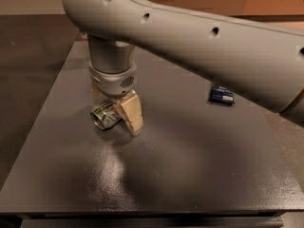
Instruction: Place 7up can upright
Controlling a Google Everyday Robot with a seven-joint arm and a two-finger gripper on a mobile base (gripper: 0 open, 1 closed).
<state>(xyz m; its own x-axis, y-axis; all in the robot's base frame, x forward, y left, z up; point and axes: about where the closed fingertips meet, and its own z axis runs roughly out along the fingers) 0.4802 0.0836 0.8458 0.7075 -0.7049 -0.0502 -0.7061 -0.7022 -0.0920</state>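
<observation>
The jaws, down at the lying 7up can (103,118), cover one end; the arm (199,46) runs off-frame.

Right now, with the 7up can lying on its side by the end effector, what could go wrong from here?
1. The 7up can lies on its side on the table. It is round, so a nudge from the end effector could roll it away.
2. The arm hides the far side of the can, so the hold cannot be checked. The can might slip or tip over while being stood up.
</observation>
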